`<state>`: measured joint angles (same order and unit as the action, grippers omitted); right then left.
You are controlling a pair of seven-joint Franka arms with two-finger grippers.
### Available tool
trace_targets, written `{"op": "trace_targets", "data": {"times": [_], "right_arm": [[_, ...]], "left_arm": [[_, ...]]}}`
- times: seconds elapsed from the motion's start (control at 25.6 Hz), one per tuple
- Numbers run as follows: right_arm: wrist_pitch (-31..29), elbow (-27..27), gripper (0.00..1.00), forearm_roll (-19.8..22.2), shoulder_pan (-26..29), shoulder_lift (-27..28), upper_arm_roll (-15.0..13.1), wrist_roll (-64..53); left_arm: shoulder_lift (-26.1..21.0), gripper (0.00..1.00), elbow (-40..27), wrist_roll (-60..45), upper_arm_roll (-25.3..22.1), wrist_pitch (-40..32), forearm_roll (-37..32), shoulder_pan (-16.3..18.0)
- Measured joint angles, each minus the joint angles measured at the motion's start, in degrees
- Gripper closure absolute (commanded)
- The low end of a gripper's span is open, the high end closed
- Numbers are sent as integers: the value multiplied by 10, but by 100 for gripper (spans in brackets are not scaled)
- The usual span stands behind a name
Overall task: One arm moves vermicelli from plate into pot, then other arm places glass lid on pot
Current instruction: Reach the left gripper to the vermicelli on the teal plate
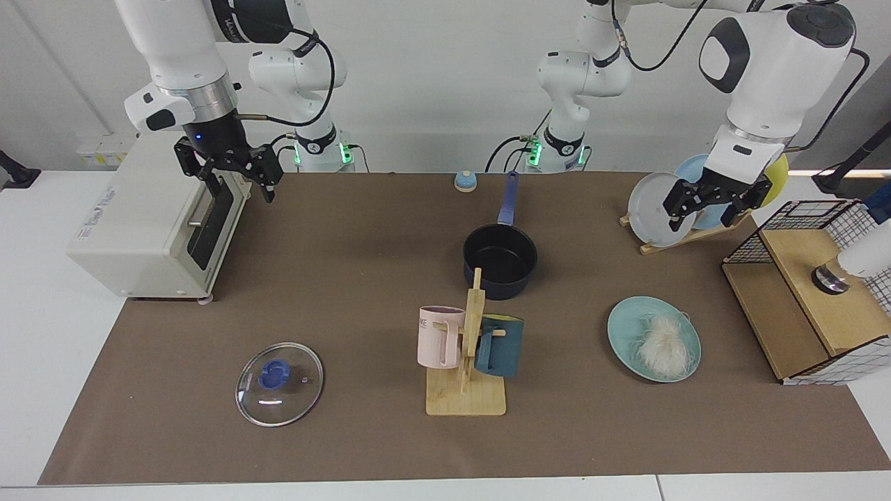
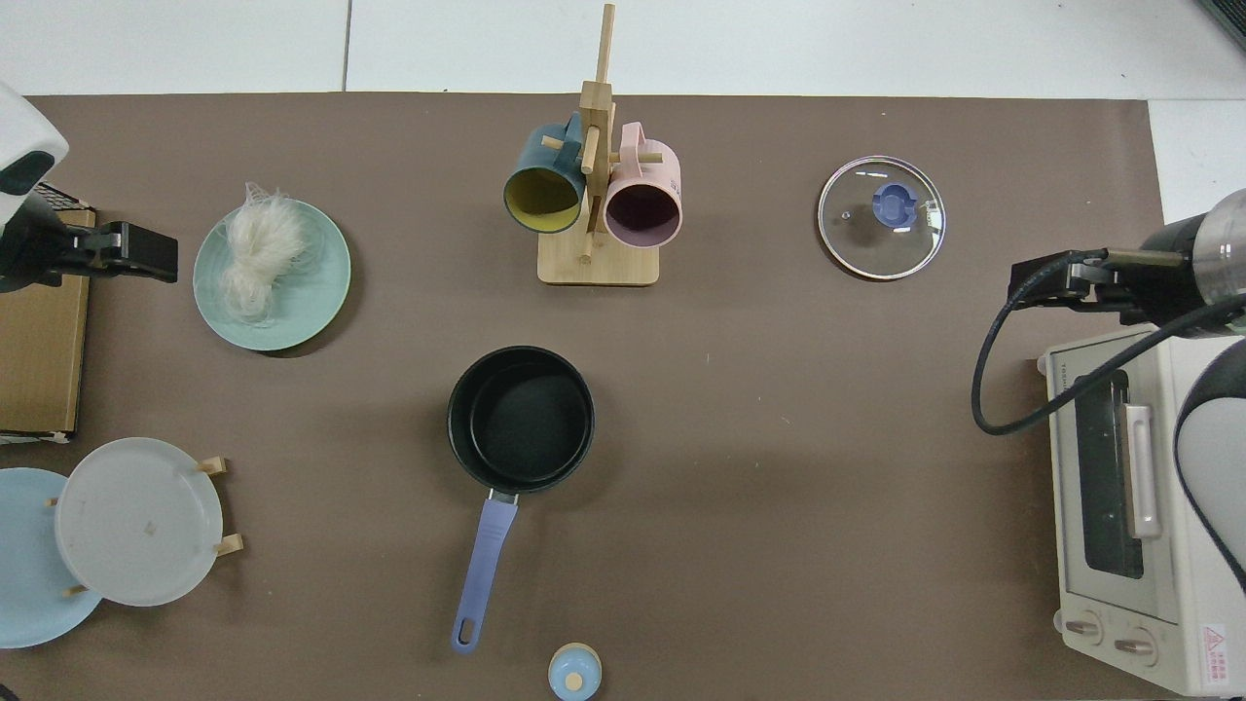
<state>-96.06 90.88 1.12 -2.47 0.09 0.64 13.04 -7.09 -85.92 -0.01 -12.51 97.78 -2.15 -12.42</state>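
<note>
Your vermicelli [image 1: 656,347] lies in a loose tangle on the teal plate [image 1: 624,327], toward the surface's [image 1: 348,292] front edge. The pot [image 1: 500,261] sits mid-surface, empty, with its blue handle pointing toward the arm bases. Just in front of it stands a wooden mug rack [image 1: 468,362] carrying a pink mug [image 1: 439,337] and a dark teal mug [image 1: 498,346]. The glass lid [image 1: 280,383] lies flat, well apart. The left claw [image 1: 708,207] hovers spread wide before the racked plates [image 1: 654,209]; the right claw [image 1: 237,174] hangs spread beside the toaster oven [image 1: 150,223].
</note>
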Motion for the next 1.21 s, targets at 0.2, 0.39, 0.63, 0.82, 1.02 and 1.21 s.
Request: {"op": "trace_targets", "data": {"times": [0.2,0.39,0.63,0.82,1.02,1.21], "right_arm": [[0,0,0,0,0,0,0,0],[0,0,0,0,0,0,0,0],[0,0,0,0,0,0,0,0],[0,0,0,0,0,0,0,0],[0,0,0,0,0,0,0,0],[0,0,0,0,0,0,0,0]], "left_arm": [[0,0,0,0,0,0,1,0],[0,0,0,-1,0,0,12,0],[-3,0,1,-1,-7,2,24,1],[-19,0,12,-1,-7,10,24,1],[-58,0,22,2,-7,62,29,2],[-112,0,24,6,-8,128,44,8]]}}
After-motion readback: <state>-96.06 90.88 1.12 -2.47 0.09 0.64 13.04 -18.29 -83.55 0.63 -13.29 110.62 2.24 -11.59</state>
